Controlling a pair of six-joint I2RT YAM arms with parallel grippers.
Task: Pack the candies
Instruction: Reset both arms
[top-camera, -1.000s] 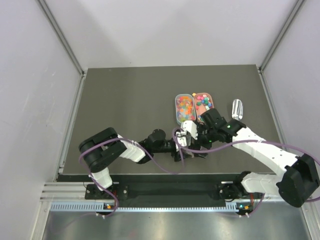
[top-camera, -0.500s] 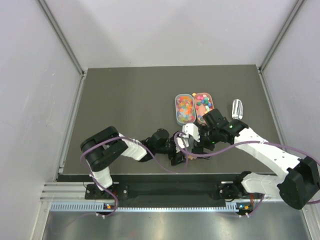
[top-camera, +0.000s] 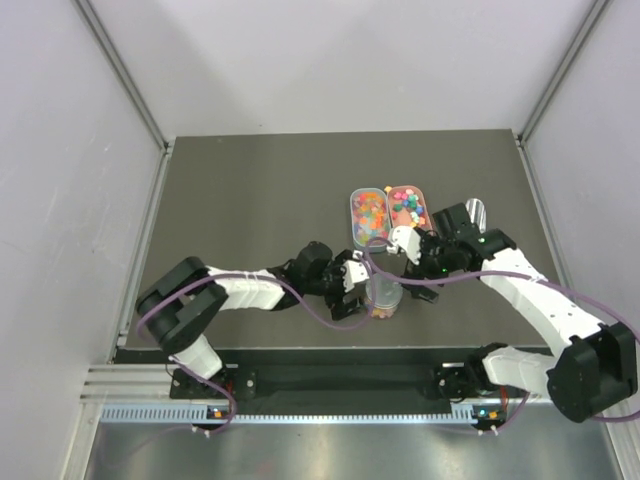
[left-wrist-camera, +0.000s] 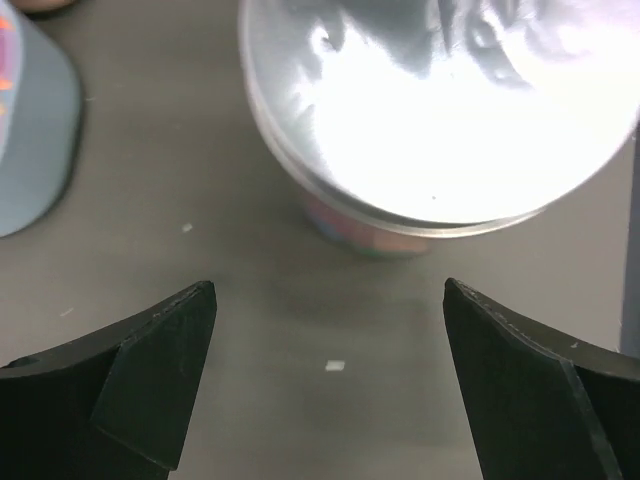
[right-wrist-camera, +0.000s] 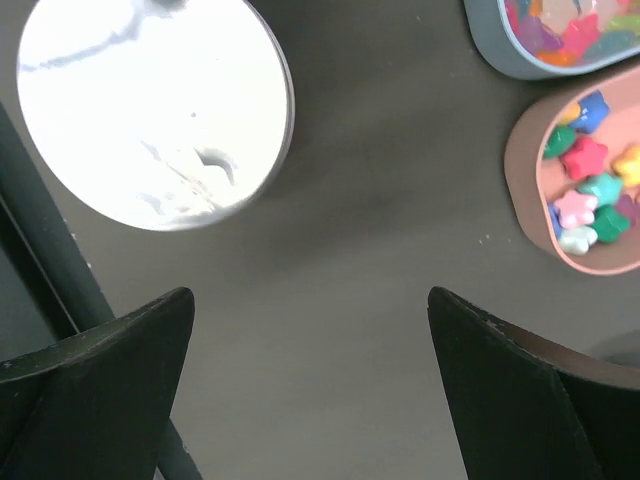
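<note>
Top external view: clear cup (top-camera: 383, 297) stands upright on the dark surface (top-camera: 250, 200), close to the front edge, with its lid (left-wrist-camera: 440, 100) on.

Left hand (top-camera: 356, 283) sits just left of the cup, pointing at it. Left wrist view: fingers spread wide with nothing between them. The cup is a little ahead of the tips and untouched. A band of coloured candies (left-wrist-camera: 352, 226) shows through the cup wall below the lid rim.

Right hand (top-camera: 412, 262) hangs over the surface just behind and to the right of the cup. Right wrist view: fingers wide apart, holding nothing, with bare surface between them. The lid appears at upper left, clear of both fingers.

Farther back, two oblong trays lie side by side, very close; cannot tell whether they touch.
- Grey tray (right-wrist-camera: 498, 52), on the left: loaded with translucent candies, mostly orange, red and yellow.
- Pink tray (right-wrist-camera: 520, 160), on the right: holds chunky opaque candies in pink, green, blue and yellow, some star-shaped.

Clear scoop (top-camera: 476, 213) lies on the surface to the right of the trays, partly covered by the right arm.
</note>
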